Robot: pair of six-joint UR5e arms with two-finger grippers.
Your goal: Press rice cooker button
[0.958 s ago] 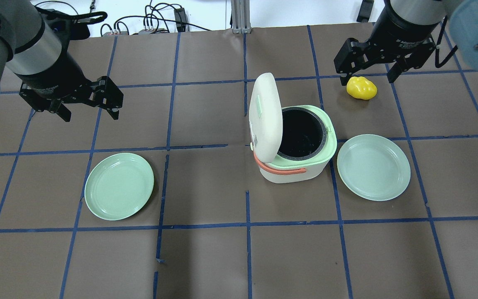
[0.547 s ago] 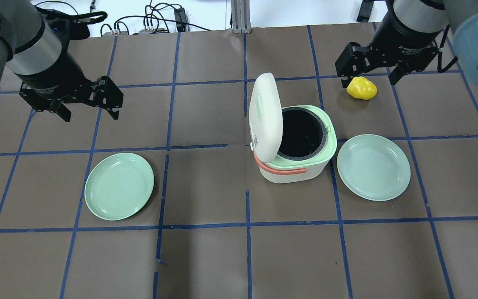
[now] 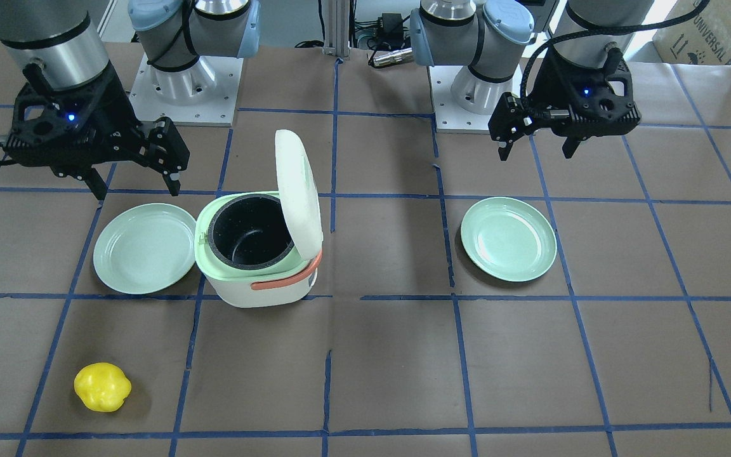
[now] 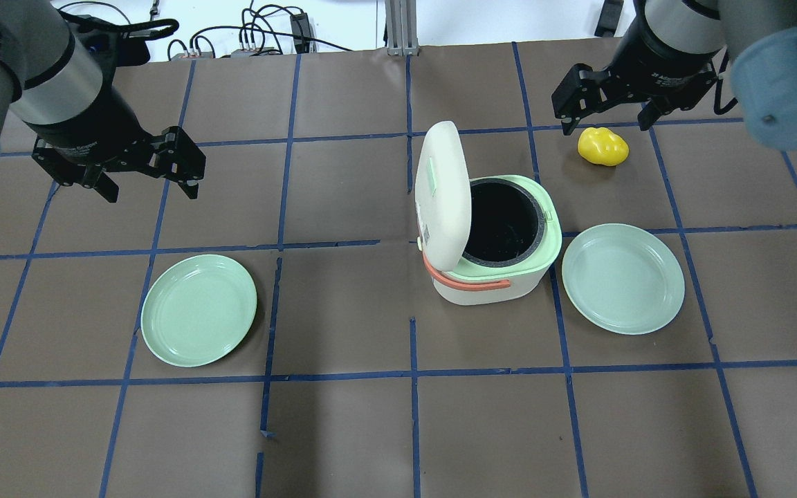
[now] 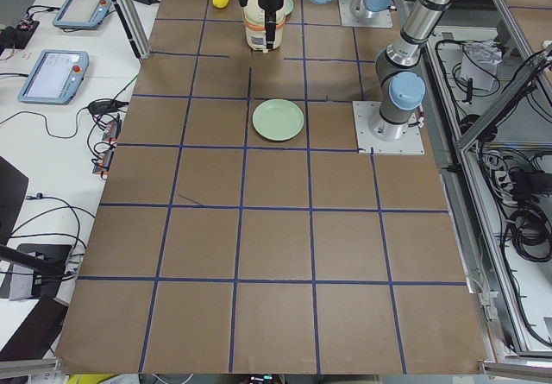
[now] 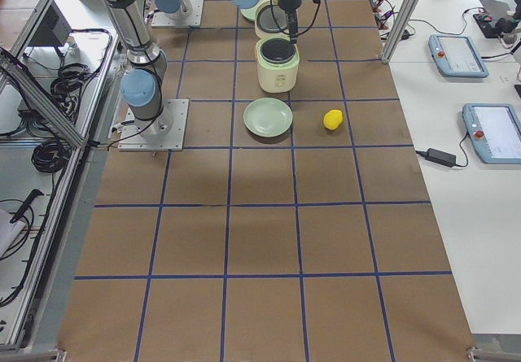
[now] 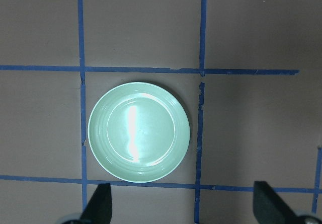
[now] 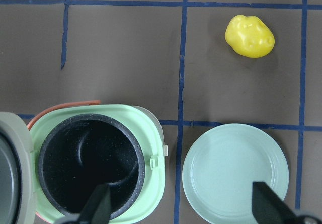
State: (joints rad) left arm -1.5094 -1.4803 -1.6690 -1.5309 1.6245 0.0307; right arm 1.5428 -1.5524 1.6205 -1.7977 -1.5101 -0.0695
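The rice cooker (image 4: 488, 289) stands a little to the right of the table's middle in the overhead view. Its white lid (image 4: 444, 197) is swung up and stands almost upright on the cooker's left side, so the black inner pot (image 4: 506, 223) is open to see. The button (image 4: 431, 178) is a pale green tab on the outer face of the raised lid. The coral handle (image 4: 471, 282) lies across the near side.

A mint-green plate (image 4: 623, 278) lies just beside the cooker on the right, and a second plate (image 4: 198, 310) is well apart on the left. A yellow pepper-shaped toy (image 4: 602, 146) lies beyond the right plate.

The right gripper (image 4: 605, 123) hangs above the table with its jaws spread and holds nothing. The left gripper (image 4: 149, 190) is also spread and empty, above the left plate.

The table (image 4: 343, 429) is covered in brown paper, divided in squares by blue tape (image 4: 412, 374). Beyond its far edge are black cables (image 4: 267, 31) and an aluminium post (image 4: 398, 28). Teach pendants (image 5: 65, 69) lie on a white bench along the operators' side.
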